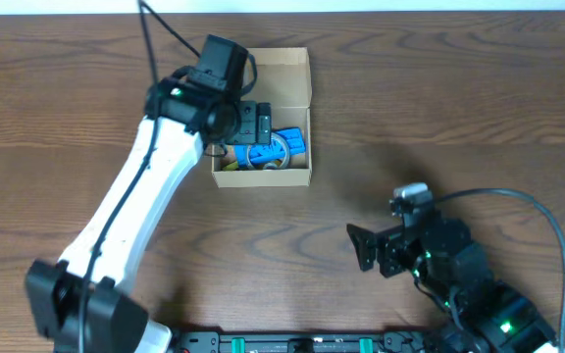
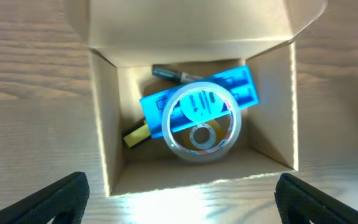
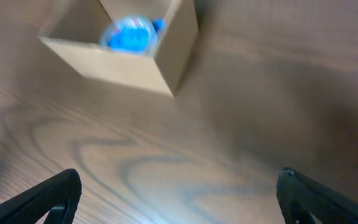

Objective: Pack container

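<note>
Nearest, the right end effector (image 1: 357, 248) hung over the wooden surface (image 1: 459, 108), its fingers spread wide and empty. Farther off, the left end effector (image 1: 263, 123) hovered above the open container (image 1: 284, 71), its fingers also wide and gripping nothing. The container stood toward the far edge, holding a clear tape roll (image 2: 201, 121) atop a blue packet (image 2: 244, 87), with a dark pen (image 2: 169, 73) behind.

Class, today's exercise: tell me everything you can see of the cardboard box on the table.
The cardboard box is small, rectangular, plain and tan, resting upright on the wooden table. Its hinged flap is folded back, leaving the top open. Inside lie a blue packet, a clear tape roll on it, and a dark pen. The left hand hovers open above.
</note>
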Robot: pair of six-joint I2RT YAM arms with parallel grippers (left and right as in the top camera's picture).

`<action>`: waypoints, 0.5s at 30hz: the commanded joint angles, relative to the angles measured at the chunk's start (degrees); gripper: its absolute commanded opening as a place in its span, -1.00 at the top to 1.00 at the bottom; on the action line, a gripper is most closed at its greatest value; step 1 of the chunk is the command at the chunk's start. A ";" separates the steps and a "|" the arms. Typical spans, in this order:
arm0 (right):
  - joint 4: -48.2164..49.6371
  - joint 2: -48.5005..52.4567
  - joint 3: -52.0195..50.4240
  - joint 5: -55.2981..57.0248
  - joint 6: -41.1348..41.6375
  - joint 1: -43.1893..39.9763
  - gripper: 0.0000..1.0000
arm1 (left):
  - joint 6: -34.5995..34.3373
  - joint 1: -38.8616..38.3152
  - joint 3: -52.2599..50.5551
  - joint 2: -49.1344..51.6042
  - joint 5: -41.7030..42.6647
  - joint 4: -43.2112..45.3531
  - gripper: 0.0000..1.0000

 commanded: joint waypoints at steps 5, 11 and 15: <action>-3.76 15.10 19.28 -0.79 1.20 -2.86 -0.79 | -4.63 9.46 1.51 -4.76 0.79 0.13 -1.00; -10.78 33.20 36.41 -1.49 1.22 -7.93 0.74 | -4.90 18.82 1.51 -4.13 5.90 1.92 -0.22; -9.42 42.73 43.80 -3.17 1.22 -11.04 0.98 | -4.92 24.74 1.51 -2.75 8.17 5.62 0.49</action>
